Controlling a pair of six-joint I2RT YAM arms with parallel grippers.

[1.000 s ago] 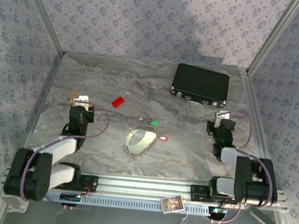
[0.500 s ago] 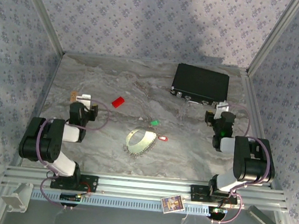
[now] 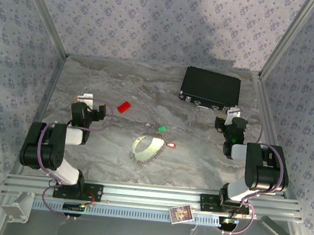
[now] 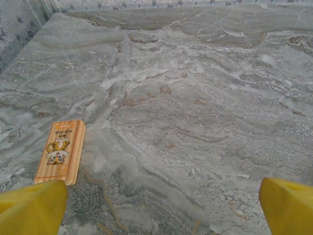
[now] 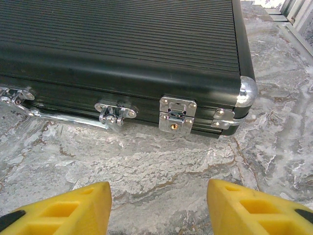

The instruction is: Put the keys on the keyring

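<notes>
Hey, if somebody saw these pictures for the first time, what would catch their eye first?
Probably the black case at the table's far right, its shiny latches close in front of the right claw. Next, the silvery keyring mid-table, with a green key and a red key lying loose beside it.

A black ribbed case (image 3: 210,88) lay flat at the far right of the grey marbled table (image 3: 110,141), its silvery latches (image 5: 177,113) and rounded metal corner cap (image 5: 247,92) facing the near side. A small red block (image 3: 124,106) sat left of centre, well apart from the case. An orange wooden tile (image 4: 60,151) printed with a tiger lay flat on the marble. A small picture card (image 3: 181,213) sat at the near aluminium rail (image 3: 138,193).
</notes>
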